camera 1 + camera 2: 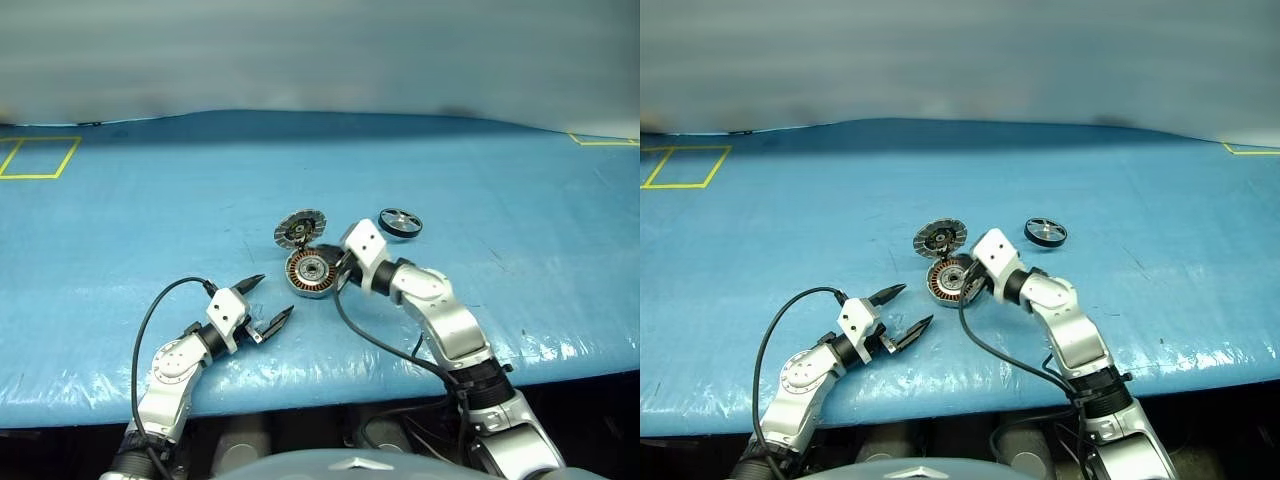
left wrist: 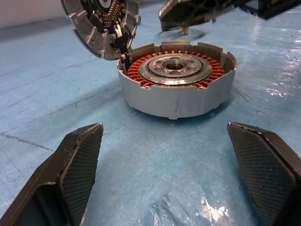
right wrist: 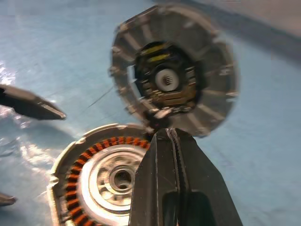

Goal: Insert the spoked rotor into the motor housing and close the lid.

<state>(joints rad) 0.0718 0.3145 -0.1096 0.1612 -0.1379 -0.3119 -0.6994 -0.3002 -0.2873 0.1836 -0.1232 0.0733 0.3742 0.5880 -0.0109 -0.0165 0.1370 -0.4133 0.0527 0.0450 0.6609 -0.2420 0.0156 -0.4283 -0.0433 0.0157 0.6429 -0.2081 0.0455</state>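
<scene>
- No brand, label or readable writing shows on any part; the lid's inner face carries only small dark and yellowish components too fine to read.
- The motor housing [image 1: 309, 272] sits on the blue table cover [image 1: 120, 220] and serves as the landmark: a shallow silver cup with an orange-copper ring of windings and a bright hub.
- To the left of the housing and nearer the table's front edge, the left gripper [image 1: 270, 303] points at it with its two black fingers spread wide and nothing between them; in the left wrist view the housing stands apart from both fingers [image 2: 77, 165], framed between them.
- The lid [image 1: 300, 229] stands tilted open at the housing's far edge, joined there, its ribbed rim and dark centre facing the robot.
- Just right of the housing, the right gripper [image 3: 175, 141] has its fingers pressed together, holding nothing; in the right wrist view their tip sits over the housing's rim, just below the lid's lower edge. Whether it touches the lid I cannot tell.
- The spoked rotor [image 1: 400, 222] lies flat on the cover, to the right of the housing and farther back, apart from both grippers.
- Yellow taped outlines [image 1: 40, 157] mark the cover far left of the housing.
</scene>
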